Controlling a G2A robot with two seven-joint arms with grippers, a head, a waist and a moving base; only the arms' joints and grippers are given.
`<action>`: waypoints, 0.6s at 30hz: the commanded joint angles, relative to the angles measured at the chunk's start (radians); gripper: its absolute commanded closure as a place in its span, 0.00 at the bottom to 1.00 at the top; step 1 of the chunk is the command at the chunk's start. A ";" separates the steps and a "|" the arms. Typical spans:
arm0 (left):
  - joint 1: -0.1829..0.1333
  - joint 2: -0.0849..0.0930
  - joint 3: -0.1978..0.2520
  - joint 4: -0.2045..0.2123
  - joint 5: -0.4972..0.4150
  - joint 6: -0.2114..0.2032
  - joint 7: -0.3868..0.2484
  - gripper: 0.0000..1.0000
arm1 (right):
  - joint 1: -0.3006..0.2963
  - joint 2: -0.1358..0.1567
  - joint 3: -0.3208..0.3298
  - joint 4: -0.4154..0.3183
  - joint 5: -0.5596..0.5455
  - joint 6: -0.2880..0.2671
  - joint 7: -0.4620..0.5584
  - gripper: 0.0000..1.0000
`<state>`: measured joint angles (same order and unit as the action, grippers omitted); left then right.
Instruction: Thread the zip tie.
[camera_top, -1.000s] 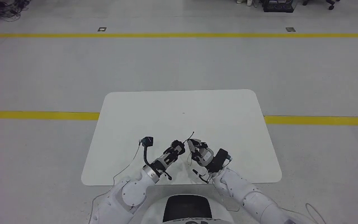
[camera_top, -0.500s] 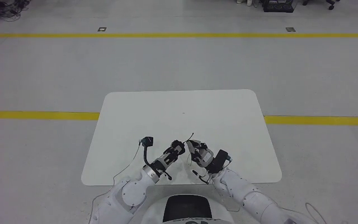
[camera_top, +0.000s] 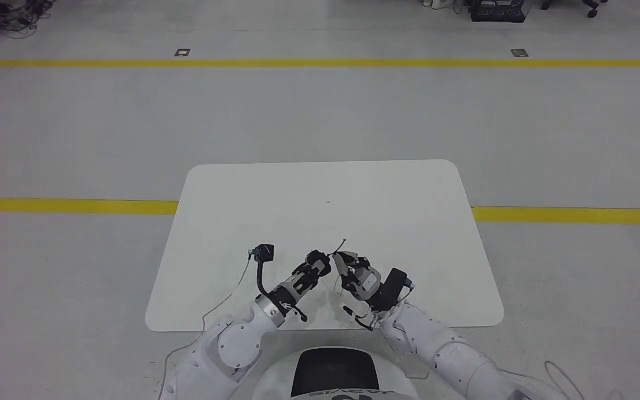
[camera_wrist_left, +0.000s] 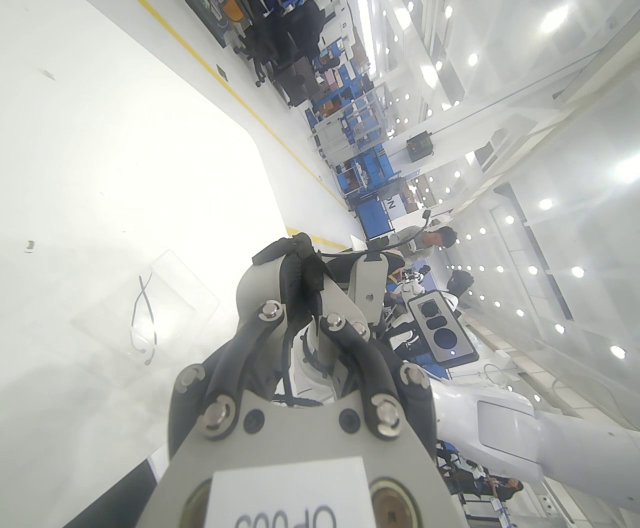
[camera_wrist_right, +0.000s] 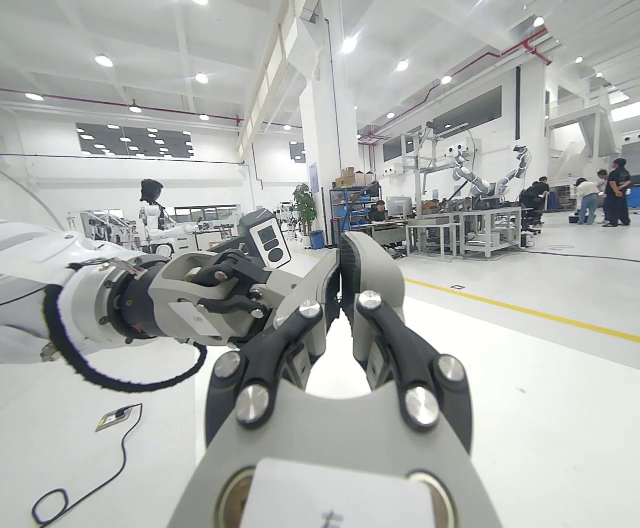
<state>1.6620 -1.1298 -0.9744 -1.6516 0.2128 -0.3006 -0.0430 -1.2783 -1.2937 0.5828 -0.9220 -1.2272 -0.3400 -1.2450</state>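
The left hand (camera_wrist_left: 314, 267) was clamped on the zip tie (camera_wrist_left: 299, 305), whose black strap ran down through its grip. The right hand (camera_wrist_right: 341, 272) stood tip to tip with it, pressed together, seemingly on the strap's thin free end; in the top view a fine black strand rose from between the two. Both hands were held over the near part of the white worktop (camera_top: 400, 200), about midway along its near edge, so the tie was up off the surface between them. A clear plastic sleeve (camera_wrist_left: 150, 305) with another thin black strip inside lay flat on the worktop close by. The tie looked very light, narrow and springy, with a smooth surface that would likely slide in a loose pinch and bow if pushed from far back. It probably wanted holding close behind the tip, so the short free length stayed stiff enough to aim. The head end wanted gripping by its flat sides, with the slot left uncovered.
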 joint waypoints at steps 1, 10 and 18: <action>0.000 0.000 0.000 0.000 0.000 0.000 0.000 1.00 | 0.004 0.002 -0.008 0.002 0.005 0.000 -0.001 1.00; 0.000 0.000 0.000 0.000 0.000 0.000 0.000 1.00 | 0.015 0.008 -0.022 0.014 0.044 0.000 0.007 1.00; 0.000 0.000 0.000 0.000 0.000 0.000 0.000 1.00 | 0.021 0.010 -0.042 0.018 0.065 0.000 0.027 1.00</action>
<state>1.6620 -1.1298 -0.9744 -1.6516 0.2128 -0.3006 -0.0430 -1.2585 -1.2843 0.5449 -0.9047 -1.1652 -0.3400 -1.2209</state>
